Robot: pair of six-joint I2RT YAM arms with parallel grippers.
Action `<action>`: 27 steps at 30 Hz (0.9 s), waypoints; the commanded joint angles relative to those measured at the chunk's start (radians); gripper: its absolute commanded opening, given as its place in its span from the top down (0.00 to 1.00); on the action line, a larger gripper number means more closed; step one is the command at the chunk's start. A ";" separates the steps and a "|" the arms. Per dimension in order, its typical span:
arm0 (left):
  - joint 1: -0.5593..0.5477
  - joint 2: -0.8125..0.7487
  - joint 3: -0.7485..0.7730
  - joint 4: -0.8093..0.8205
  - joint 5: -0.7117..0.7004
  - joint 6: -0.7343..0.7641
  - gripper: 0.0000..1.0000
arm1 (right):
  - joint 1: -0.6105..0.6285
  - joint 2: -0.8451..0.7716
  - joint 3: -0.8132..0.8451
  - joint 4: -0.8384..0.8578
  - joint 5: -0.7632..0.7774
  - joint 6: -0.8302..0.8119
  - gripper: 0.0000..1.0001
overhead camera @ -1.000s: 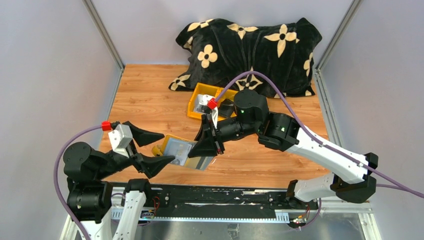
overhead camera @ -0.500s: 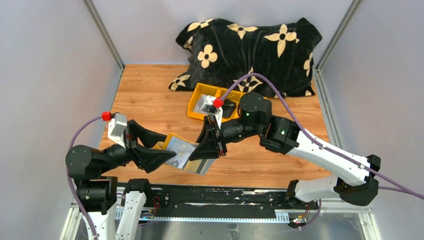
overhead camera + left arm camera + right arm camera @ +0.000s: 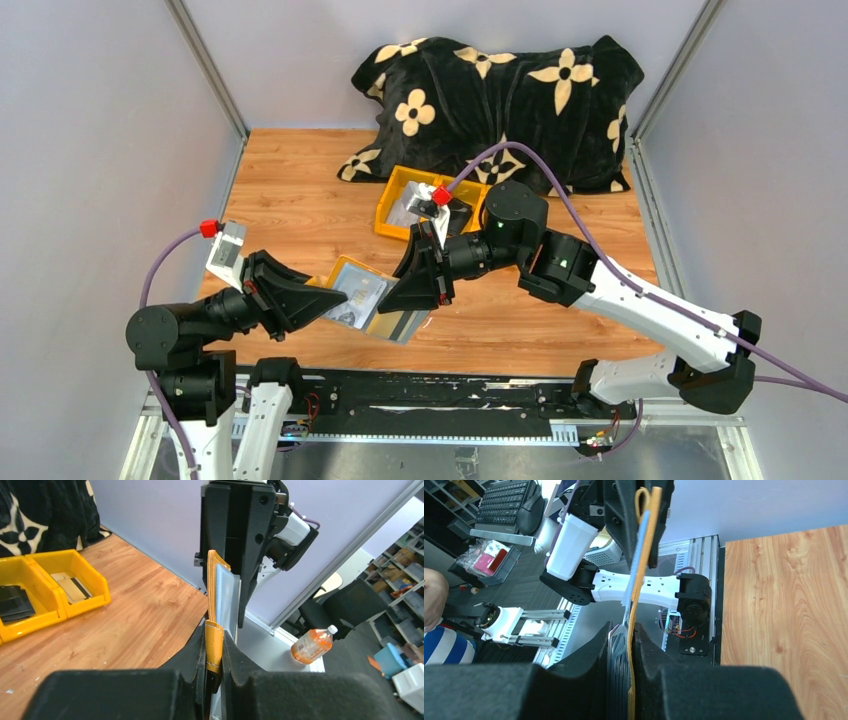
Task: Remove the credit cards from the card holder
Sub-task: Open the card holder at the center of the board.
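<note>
We see left gripper [image 3: 338,303] clamped on card holder [image 3: 362,293], 9 o'clock edge; right gripper [image 3: 390,303] clamped on 3 o'clock edge; credit card [image 3: 402,326] protrudes at 5 o'clock.

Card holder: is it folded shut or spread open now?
Spread open: the card holder shows its grey sleeves face-up from above, with the left gripper and right gripper clamped on opposite ends.

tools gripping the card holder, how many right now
2: the left tool pinches the card holder at its left edge, and the right tool pinches its right edge. Neither is hidden.
</note>
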 commanded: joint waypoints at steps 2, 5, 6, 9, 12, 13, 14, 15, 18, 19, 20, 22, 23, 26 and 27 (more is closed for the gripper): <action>-0.003 -0.015 0.009 0.021 0.014 -0.029 0.94 | -0.019 0.007 -0.017 0.142 -0.029 0.049 1.00; -0.003 -0.022 0.006 0.024 0.008 -0.025 0.94 | -0.028 0.031 -0.021 0.166 -0.044 0.075 1.00; -0.003 -0.024 0.000 0.020 0.006 -0.025 0.92 | -0.031 0.040 -0.022 0.180 -0.053 0.085 1.00; -0.003 -0.027 -0.020 0.016 -0.001 -0.030 0.85 | -0.034 0.064 -0.017 0.219 -0.084 0.112 1.00; -0.003 -0.029 -0.032 0.015 -0.006 -0.027 0.81 | -0.036 0.081 -0.009 0.240 -0.106 0.131 1.00; -0.003 -0.030 -0.033 0.015 -0.008 -0.026 0.81 | -0.036 0.084 -0.009 0.245 -0.109 0.132 1.00; -0.003 -0.030 -0.034 0.016 -0.008 -0.026 0.81 | -0.036 0.085 -0.010 0.253 -0.112 0.136 1.00; -0.004 -0.030 -0.036 0.019 -0.006 -0.025 0.82 | -0.037 0.084 -0.012 0.256 -0.111 0.136 1.00; -0.003 -0.028 -0.035 0.031 0.007 -0.018 0.92 | -0.043 0.081 -0.023 0.263 -0.111 0.140 1.00; -0.004 -0.025 -0.033 0.031 0.010 -0.013 0.96 | -0.045 0.080 -0.029 0.268 -0.111 0.143 1.00; -0.003 -0.023 -0.032 0.031 0.012 -0.011 0.99 | -0.048 0.079 -0.035 0.272 -0.112 0.148 1.00; -0.004 -0.021 -0.028 0.031 0.013 -0.008 1.00 | -0.055 0.077 -0.049 0.289 -0.117 0.157 1.00; -0.003 -0.023 -0.027 0.031 0.011 -0.007 1.00 | -0.057 0.077 -0.054 0.301 -0.121 0.164 1.00; -0.003 -0.026 -0.027 0.032 0.003 -0.008 1.00 | -0.062 0.082 -0.060 0.327 -0.135 0.183 1.00; -0.003 -0.025 -0.027 0.035 0.003 -0.010 1.00 | -0.064 0.084 -0.061 0.330 -0.140 0.184 0.99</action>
